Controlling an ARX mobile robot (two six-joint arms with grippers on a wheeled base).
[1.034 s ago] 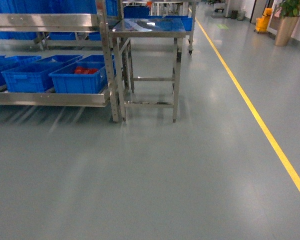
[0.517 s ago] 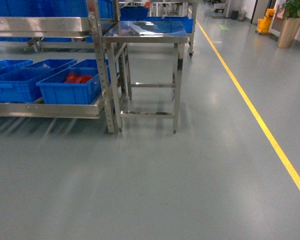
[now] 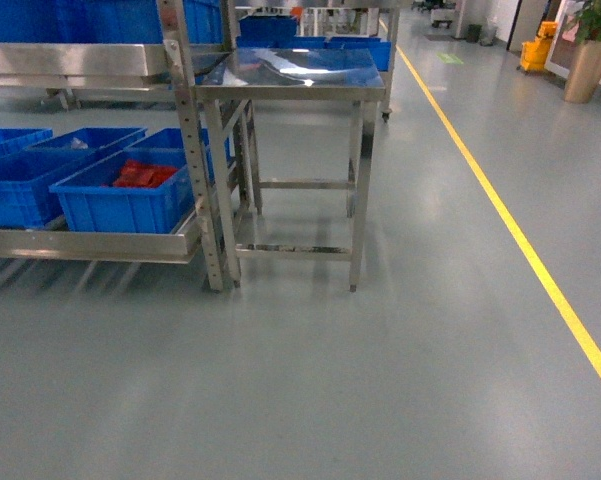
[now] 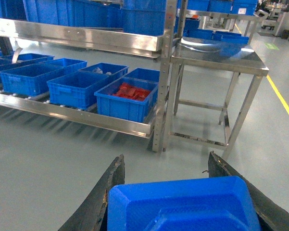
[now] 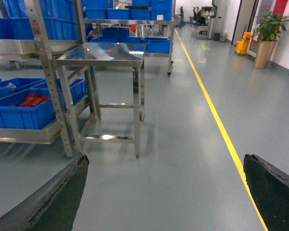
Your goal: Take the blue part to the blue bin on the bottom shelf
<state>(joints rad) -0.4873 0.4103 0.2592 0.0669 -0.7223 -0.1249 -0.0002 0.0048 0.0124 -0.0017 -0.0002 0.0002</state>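
The blue part [image 4: 182,204] is a blocky blue piece with bevelled edges, and my left gripper [image 4: 166,159] is shut on it, one dark finger on each side. Only its top face shows, at the bottom of the left wrist view. A blue bin [image 4: 76,88] [image 3: 18,188] stands on the rack's bottom shelf [image 4: 81,115], left of a like crate holding red bags [image 4: 127,98] [image 3: 128,192]. My right gripper [image 5: 166,159] is open over bare floor, nothing between its fingers. Neither gripper shows in the head view.
A steel rack [image 3: 185,150] with more blue crates stands at the left. A steel table [image 3: 290,70] [image 5: 103,53] stands against the rack's right end. A yellow floor line [image 3: 520,240] runs along the right. A potted plant [image 5: 264,38] stands far right.
The head view has closed in on the rack and table; they now look larger and lower in the frame.
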